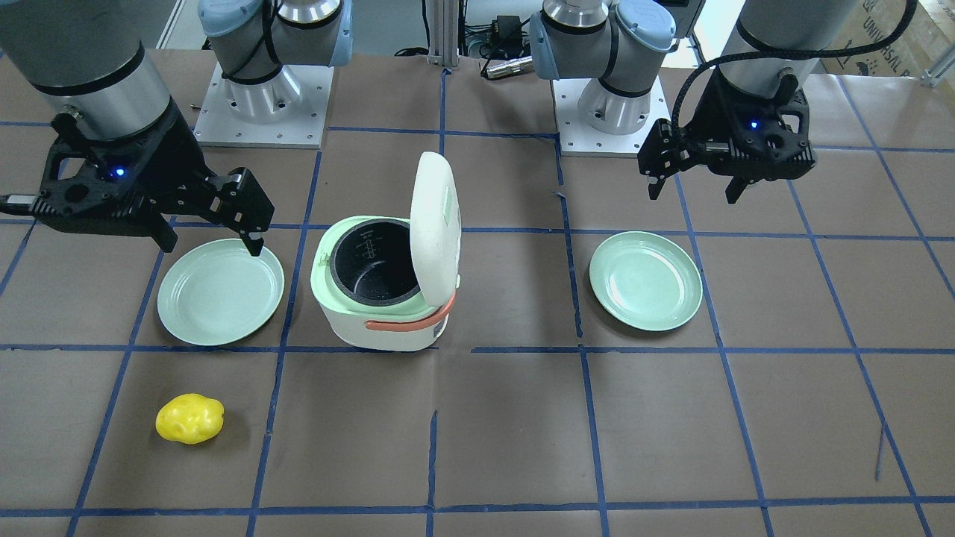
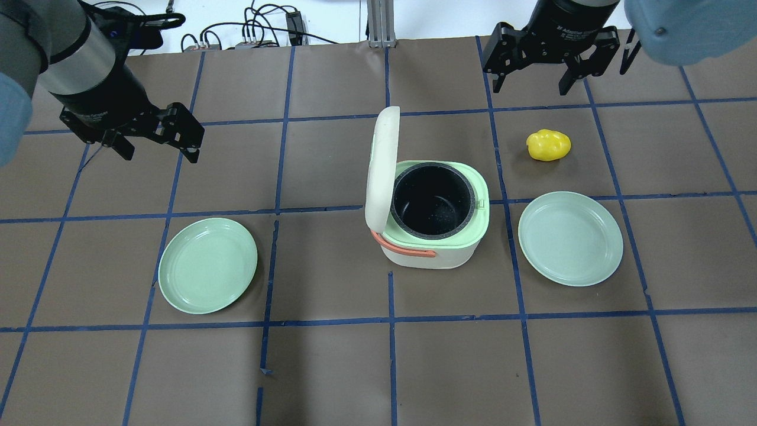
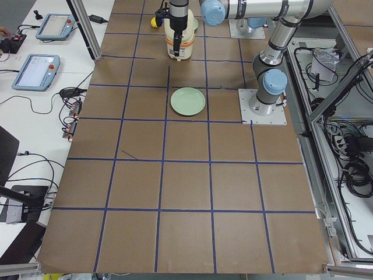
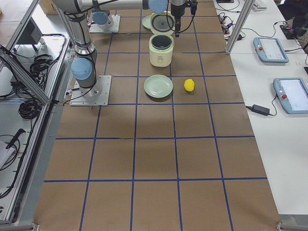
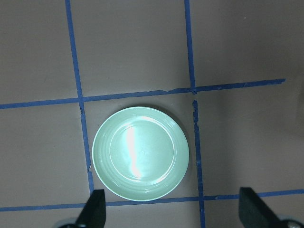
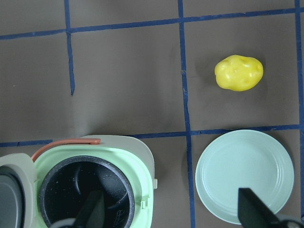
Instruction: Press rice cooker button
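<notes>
The white rice cooker point(image 2: 434, 251) with a pale green rim stands mid-table with its lid point(image 2: 379, 168) swung up, so the black pot is open. A pale green pad on the lid's outer face, which I take to be the button point(image 1: 450, 200), shows only obliquely. My left gripper point(image 2: 159, 149) is open and empty, high above the table and far to the cooker's left. My right gripper point(image 2: 529, 84) is open and empty, high up beyond the cooker's right side. The right wrist view shows the open pot point(image 6: 83, 190) at the lower left.
A pale green plate point(image 2: 208, 265) lies left of the cooker, under the left wrist camera point(image 5: 140, 154). A second plate point(image 2: 571, 238) lies on the right. A yellow potato-like object point(image 2: 549, 145) sits beyond that plate. An orange handle point(image 2: 408, 248) hangs at the cooker's side.
</notes>
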### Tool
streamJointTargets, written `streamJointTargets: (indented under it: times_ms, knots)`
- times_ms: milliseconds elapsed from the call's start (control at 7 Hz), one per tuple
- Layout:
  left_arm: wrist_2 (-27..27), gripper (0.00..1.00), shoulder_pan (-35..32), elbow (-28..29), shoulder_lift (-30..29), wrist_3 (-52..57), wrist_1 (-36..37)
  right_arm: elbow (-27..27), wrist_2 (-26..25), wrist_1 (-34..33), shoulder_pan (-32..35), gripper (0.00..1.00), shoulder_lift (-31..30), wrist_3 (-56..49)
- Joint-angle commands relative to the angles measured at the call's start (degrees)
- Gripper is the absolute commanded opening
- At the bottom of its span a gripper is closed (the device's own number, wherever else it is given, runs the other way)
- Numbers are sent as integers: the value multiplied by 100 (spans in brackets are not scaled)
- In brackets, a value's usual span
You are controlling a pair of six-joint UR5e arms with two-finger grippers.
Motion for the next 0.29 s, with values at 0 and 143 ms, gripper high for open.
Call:
streamJointTargets:
  times_ms: [0, 143]
  knots:
    - [0, 100, 0, 0, 0, 0, 0, 2, -16, -4, 68, 100, -5, 13]
    - [0, 100, 0, 0, 0, 0, 0, 10, -16, -4, 68, 100, -5, 13]
